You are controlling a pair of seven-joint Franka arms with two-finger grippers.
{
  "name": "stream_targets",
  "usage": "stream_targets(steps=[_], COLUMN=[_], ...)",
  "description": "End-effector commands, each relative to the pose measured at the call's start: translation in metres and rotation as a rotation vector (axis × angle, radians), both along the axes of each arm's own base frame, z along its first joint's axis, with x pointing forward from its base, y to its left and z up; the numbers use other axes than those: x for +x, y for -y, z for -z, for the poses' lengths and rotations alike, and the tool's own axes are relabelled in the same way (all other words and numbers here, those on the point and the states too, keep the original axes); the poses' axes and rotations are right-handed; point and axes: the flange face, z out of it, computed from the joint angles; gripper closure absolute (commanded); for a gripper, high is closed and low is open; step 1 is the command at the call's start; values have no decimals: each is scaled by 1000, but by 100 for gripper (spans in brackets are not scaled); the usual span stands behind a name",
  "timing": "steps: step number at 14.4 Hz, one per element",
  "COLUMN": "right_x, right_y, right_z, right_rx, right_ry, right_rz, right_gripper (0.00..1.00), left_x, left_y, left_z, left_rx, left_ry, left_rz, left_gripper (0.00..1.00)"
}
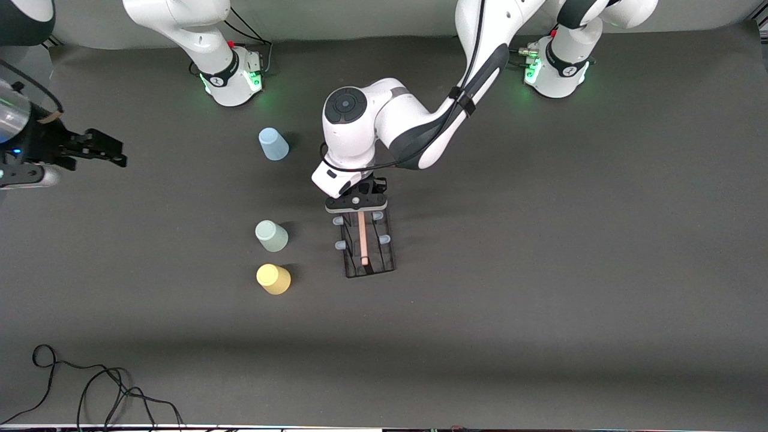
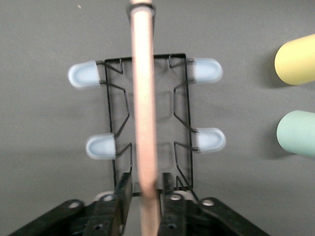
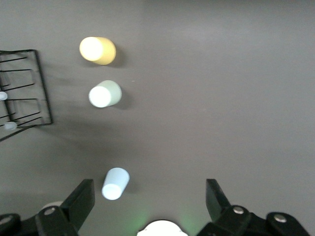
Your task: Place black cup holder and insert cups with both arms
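Note:
The black cup holder (image 1: 367, 264) stands on the table mid-way between the arms, its wooden rod handle (image 2: 143, 98) on top and pale blue prongs (image 2: 83, 74) sticking out at both sides. My left gripper (image 1: 362, 217) is over the rack's end nearer the bases and is open: its fingers (image 2: 119, 194) flank the rod with slim gaps. The blue cup (image 1: 273, 144), mint cup (image 1: 272, 236) and yellow cup (image 1: 274, 279) stand in a row beside the rack, toward the right arm's end. My right gripper (image 1: 120, 153) hangs open and empty over that end of the table.
The two arm bases (image 1: 231, 78) (image 1: 555, 69) glow green along the table's back edge. A loose black cable (image 1: 90, 384) lies at the corner nearest the front camera, at the right arm's end. The left arm's wrist (image 1: 384, 120) hangs over the table near the blue cup.

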Motion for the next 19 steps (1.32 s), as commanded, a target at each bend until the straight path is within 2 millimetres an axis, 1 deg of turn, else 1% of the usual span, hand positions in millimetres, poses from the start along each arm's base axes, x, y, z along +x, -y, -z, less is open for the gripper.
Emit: stream_targets(steps=[1,2,3,4,5,6,7,8,9,10,12,14,15,17,18,19], right_x=[3,5,5,6,8,9,11,10,11,11,14,19,20,23,22,17], right_y=[-10,-15,-26,-37,-44,-56,-66,-77,-84,-90,-102,-115,-120,-119,-119,-122], right_z=[15,29,42,60,78,99,117,140,161,184,229,269,287,320,337,355], right_rx=[61,62,65,65,64,62,64,65,67,66,72,95,92,86,85,83], right_ry=[-9,-5,14,30,50,69,99,119,138,144,144,144,137,140,155,165], right_rz=[22,16,-1,-14,-3,23,37,40,39,33,52,72,66,73,79,74], right_gripper=[0,0,0,0,0,0,0,0,0,0,0,0,0,1,0,0], left_x=[7,11,18,25,30,35,40,41,41,46,63,79,83,86,87,86], left_y=[-2,-11,-30,-55,-79,-108,-145,-182,-217,-255,-328,-403,-435,-498,-525,-545], left_z=[-18,-31,-51,-75,-95,-116,-131,-142,-151,-159,-168,-184,-190,-202,-207,-214], left_rx=[14,15,24,25,1,-25,-30,-23,-13,-9,7,15,16,20,19,17], left_ry=[40,45,32,19,-10,-29,-34,-35,-34,-35,-99,-120,-131,-140,-140,-138], left_rz=[3,5,10,15,14,24,29,28,45,57,107,137,160,196,206,205], left_gripper=[0,0,0,0,0,0,0,0,0,0,0,0,0,0,0,0])
